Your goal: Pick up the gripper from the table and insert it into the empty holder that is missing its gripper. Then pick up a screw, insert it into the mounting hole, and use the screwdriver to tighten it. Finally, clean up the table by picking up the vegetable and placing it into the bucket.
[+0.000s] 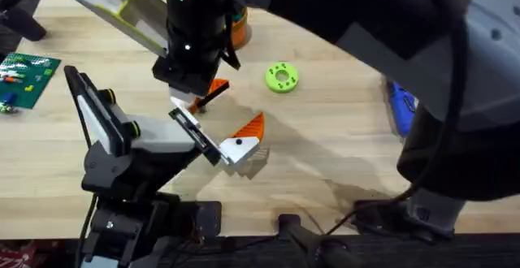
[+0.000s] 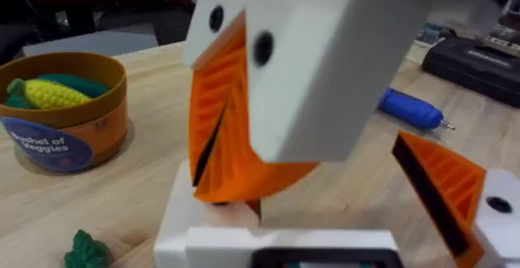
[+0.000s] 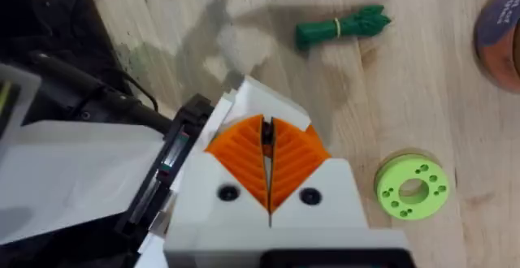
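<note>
My right gripper (image 1: 199, 85) reaches in from the right and is shut on a small black screw whose thin black end (image 3: 266, 138) shows between the orange pads (image 3: 296, 154). It is at the mounting hole of the white-and-orange gripper, which sits in the holder (image 1: 193, 127) on the black-and-white arm at lower left. My left gripper (image 1: 218, 136) stands open, the holder on one side and the white block with its fixed orange wedge (image 2: 439, 187) on the other. The blue screwdriver (image 1: 400, 107) lies at the right. The green vegetable (image 3: 337, 26) lies on the wood.
An orange bucket (image 2: 65, 110) with a toy corn cob (image 2: 45, 93) in it stands at the back. A green disc with holes (image 1: 282, 77) lies near the middle. A green circuit board (image 1: 24, 77) sits at the far left. Cables run along the front edge.
</note>
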Tool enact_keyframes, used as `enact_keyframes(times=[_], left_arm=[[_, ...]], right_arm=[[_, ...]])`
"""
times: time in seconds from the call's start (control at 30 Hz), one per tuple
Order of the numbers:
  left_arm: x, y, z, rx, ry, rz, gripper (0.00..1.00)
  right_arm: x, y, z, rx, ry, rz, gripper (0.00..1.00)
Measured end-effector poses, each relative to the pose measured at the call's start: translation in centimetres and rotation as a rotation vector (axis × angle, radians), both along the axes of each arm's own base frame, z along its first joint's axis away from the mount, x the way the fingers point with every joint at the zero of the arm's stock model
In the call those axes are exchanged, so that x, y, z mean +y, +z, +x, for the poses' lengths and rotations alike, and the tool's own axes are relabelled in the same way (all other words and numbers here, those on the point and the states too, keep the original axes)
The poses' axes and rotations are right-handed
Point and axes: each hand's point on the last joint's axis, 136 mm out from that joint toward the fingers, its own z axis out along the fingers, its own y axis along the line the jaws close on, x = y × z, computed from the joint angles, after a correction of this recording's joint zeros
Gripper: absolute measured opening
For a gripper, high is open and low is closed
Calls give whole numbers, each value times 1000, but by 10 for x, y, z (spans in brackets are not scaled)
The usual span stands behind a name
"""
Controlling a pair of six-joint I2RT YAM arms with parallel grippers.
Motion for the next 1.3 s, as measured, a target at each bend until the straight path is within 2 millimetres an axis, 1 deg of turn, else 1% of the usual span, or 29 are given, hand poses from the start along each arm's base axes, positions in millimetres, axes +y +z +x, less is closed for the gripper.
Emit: enact_keyframes(times=[0.03, 0.07, 0.17, 0.23, 0.27, 0.3, 0.33, 0.4, 0.83, 1.0, 1.13, 1.3], left_arm=[[0, 0, 0, 1, 0, 0, 983], [0, 0, 0, 1, 0, 0, 983], [0, 0, 0, 1, 1, 0, 983], [1, 0, 1, 3, 6, -2, 983], [1, 0, 1, 3, 8, -2, 983], [1, 0, 1, 3, 8, -2, 983], [1, 0, 1, 3, 7, -2, 983], [1, 0, 1, 3, 9, -2, 983], [1, 0, 1, 3, 9, -2, 983], [1, 0, 1, 2, 9, -2, 983], [1, 0, 1, 1, 8, -1, 983], [1, 0, 1, -1, 8, 1, 983]], right_arm=[[0, 0, 0, 0, 0, 0, 10], [0, 0, 0, 0, -5, 0, 52], [0, 0, 2, -4, -10, 0, 474], [-3, 1, 9, -29, -26, -8, 771], [-5, 1, 14, -39, -37, -11, 899], [-7, 2, 18, -44, -45, -10, 970], [-8, 2, 20, -43, -50, -10, 988], [-8, 2, 19, -42, -53, -11, 995], [-9, 2, 18, -42, -51, -15, 996], [-11, 5, 15, -37, -48, -15, 996], [-12, 14, 9, -28, -43, 7, 997], [-20, 39, 8, -42, -65, 62, 995]])
